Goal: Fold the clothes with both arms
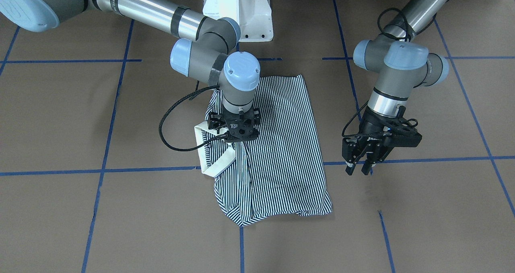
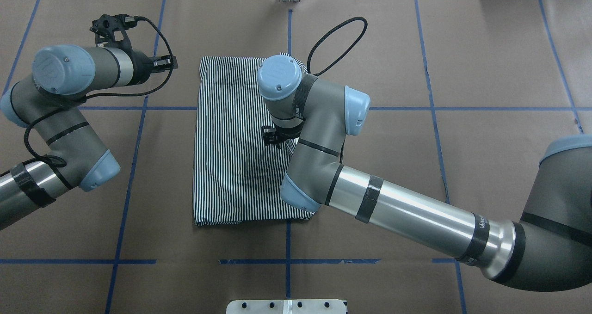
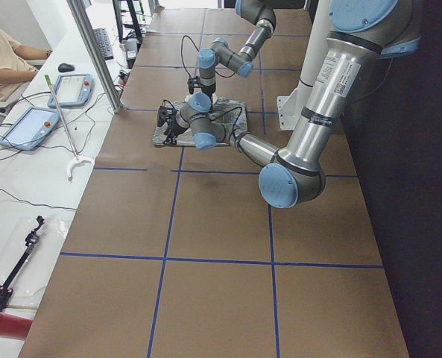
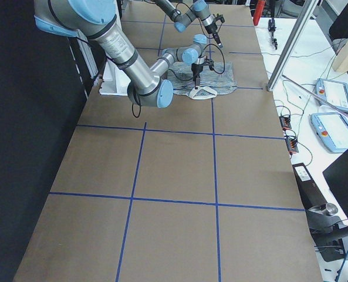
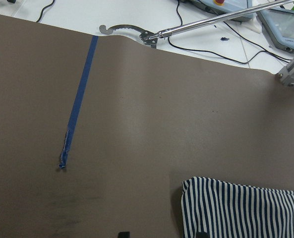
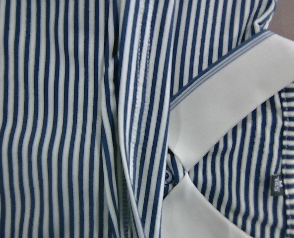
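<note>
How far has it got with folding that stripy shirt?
Partway. The polo shirt already lies as a rough rectangle, no sleeves sticking out. The right gripper is open, low on the fabric beside the cream collar; the left gripper hangs open over the bare table. The collar end is bunched, so tidying and crosswise folds remain.

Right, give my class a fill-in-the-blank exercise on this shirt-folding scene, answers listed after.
1. The navy-and-white striped polo shirt lies on a brown table marked with ___ tape lines.
2. The right gripper is down on the shirt beside its cream ___.
3. The left gripper hovers over bare table, its jaws ___ and empty.
Missing words: blue; collar; open.
</note>
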Tool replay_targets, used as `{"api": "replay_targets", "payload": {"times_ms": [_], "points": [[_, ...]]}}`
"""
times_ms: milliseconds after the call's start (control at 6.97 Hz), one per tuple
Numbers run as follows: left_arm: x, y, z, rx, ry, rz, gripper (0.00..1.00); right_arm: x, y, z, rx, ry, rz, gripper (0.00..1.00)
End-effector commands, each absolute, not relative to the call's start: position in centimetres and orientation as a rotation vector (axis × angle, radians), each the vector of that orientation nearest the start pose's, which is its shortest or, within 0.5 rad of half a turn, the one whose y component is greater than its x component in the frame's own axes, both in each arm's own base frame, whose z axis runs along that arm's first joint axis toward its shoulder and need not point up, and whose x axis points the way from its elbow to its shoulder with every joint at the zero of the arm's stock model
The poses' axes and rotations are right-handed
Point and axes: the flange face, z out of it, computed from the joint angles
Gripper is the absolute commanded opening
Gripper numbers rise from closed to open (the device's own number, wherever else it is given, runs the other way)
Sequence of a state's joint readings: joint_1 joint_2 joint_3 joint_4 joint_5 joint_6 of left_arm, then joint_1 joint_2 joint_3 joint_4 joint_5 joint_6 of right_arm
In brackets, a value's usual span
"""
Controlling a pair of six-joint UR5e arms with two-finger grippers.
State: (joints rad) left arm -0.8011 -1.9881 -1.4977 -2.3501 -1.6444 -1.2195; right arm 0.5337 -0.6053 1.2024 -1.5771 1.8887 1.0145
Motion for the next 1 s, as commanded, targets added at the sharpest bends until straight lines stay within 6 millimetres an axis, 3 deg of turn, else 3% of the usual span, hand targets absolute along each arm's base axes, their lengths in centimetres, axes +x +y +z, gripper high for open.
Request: {"api": "replay_targets", "payload": {"times_ms": [0, 144, 287, 431, 574, 861], "points": [[37.9, -57.1, 37.1, 0.56, 0.984, -0.359, 0.54, -63.6, -51.1, 22.9, 0.048, -0.631, -0.13, 1.0], [37.9, -57.1, 37.1, 0.56, 0.984, -0.359, 0.54, -61.7, -53.1, 23.7, 0.057, -0.624, -0.139, 1.0], [37.8, -57.2, 37.1, 0.56, 0.985, -0.36, 0.54, -58.9, -55.4, 25.9, 0.059, -0.61, -0.144, 1.0], [37.9, -57.1, 37.1, 0.56, 0.986, -0.358, 0.54, -55.8, -56.3, 28.7, 0.068, -0.605, -0.178, 1.0], [37.8, -57.1, 36.8, 0.563, 0.99, -0.358, 0.54, -54.9, -56.1, 29.7, 0.07, -0.603, -0.182, 1.0], [37.7, -57.0, 36.5, 0.565, 0.994, -0.357, 0.54, -55.0, -55.9, 26.3, 0.081, -0.654, -0.179, 1.0]]}}
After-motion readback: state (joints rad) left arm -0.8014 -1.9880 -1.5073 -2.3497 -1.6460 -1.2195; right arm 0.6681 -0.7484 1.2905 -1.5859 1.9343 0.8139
